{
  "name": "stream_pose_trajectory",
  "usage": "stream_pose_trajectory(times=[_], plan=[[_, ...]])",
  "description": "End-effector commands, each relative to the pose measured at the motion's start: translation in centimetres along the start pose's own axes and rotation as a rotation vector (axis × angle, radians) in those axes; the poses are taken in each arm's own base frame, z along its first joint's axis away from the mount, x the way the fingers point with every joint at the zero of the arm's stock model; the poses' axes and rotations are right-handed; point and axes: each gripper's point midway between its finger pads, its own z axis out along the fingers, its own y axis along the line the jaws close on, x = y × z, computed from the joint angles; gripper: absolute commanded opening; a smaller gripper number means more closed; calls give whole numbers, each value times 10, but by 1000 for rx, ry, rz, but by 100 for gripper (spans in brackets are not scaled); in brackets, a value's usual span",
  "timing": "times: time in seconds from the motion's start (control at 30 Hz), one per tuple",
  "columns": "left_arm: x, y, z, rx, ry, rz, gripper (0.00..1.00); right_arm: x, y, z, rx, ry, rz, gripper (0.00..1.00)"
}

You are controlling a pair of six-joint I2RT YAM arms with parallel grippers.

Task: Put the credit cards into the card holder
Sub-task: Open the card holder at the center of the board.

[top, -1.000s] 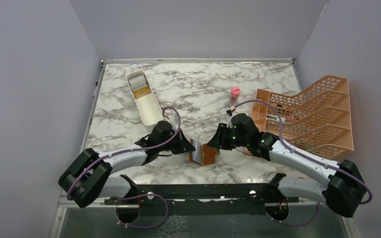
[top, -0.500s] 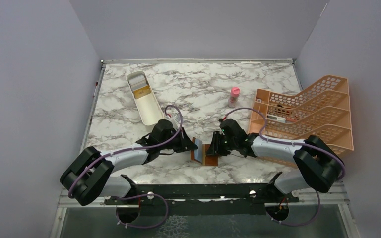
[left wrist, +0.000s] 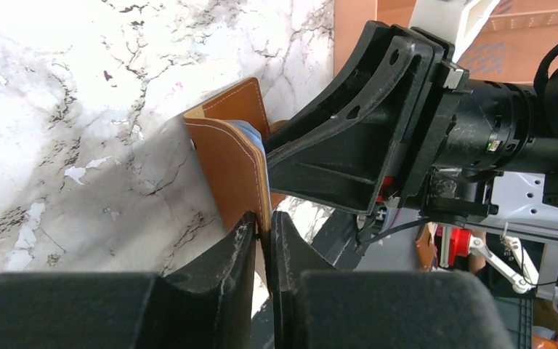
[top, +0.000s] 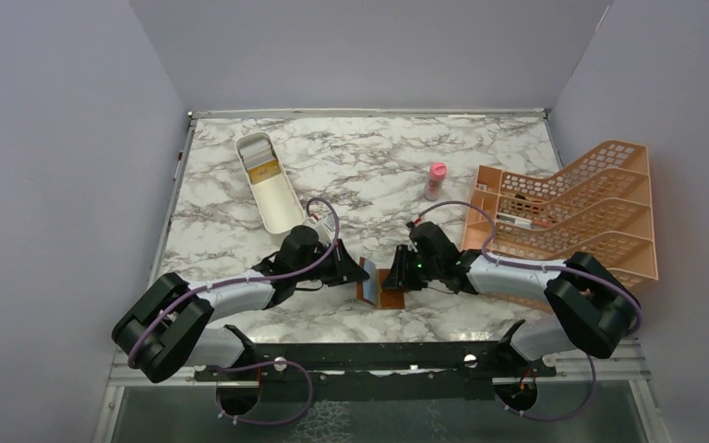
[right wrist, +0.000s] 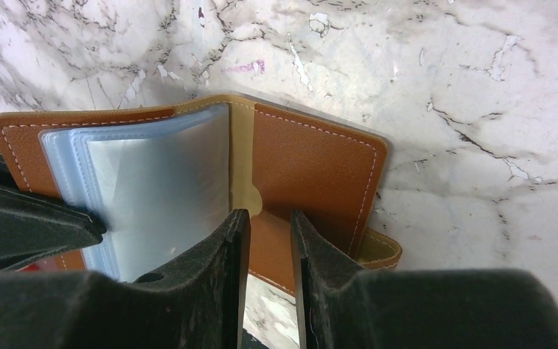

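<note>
Just changed: the right arm has dropped low and stretched out along the desk (top: 369, 157). Its right end effector (right wrist: 269, 217) has nosed right up to the card holder (top: 380, 288). The left arm has barely shifted.
What it means: the holder is spread open between the two arms. I judge the opening step to be about done, with no card fetched yet.
Card holder: sits at the near middle of the desk, one cover standing up and the other lying on the marble.
Left end effector (left wrist: 263, 222): the jaws are almost together, with the edge of the upright cover running between them. Whether they really pinch it, I cannot tell.
Right end effector: the jaws are a slit apart over the spine with nothing clamped between them, and brown leather shows through the gap.
Credit cards: one yellow-gold credit card (top: 263, 172) lies in the white oblong tray (top: 282, 208), far left and well apart from the holder. Neither end effector carries a card.
Materials: the holder is tan, grained, leather-like, with pale stitching and rounded corners. Its clear plastic sleeves (right wrist: 160, 182) are glossy, blue-grey and stacked. A small beige tab (right wrist: 247, 200) sits at the fold. The desk is glossy veined marble.
</note>
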Motion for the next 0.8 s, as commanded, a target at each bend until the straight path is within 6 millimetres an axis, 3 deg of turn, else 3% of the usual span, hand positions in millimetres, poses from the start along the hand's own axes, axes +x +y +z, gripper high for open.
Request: stream_pose_trajectory(times=[0.0,0.13,0.4,0.53,0.6,0.67,0.77], plan=[[4,-12,-1,69,19,23,13,0,-10,4,29,-18,-2,32],[2,-14,-2,77,9,27,4,0,-10,3,27,-19,-3,32],[2,-19,-5,99,-1,34,19,1,-9,4,19,-17,-9,32],[2,-18,-5,101,-6,31,6,1,-9,3,20,-18,-8,32],[2,-18,-5,104,-3,31,7,0,-9,1,22,-22,-10,32],[2,-16,-4,98,-6,33,0,-1,-9,-1,24,-27,-12,32],[3,-3,-1,47,-20,-4,0,-5,-7,-10,46,-33,-20,32]])
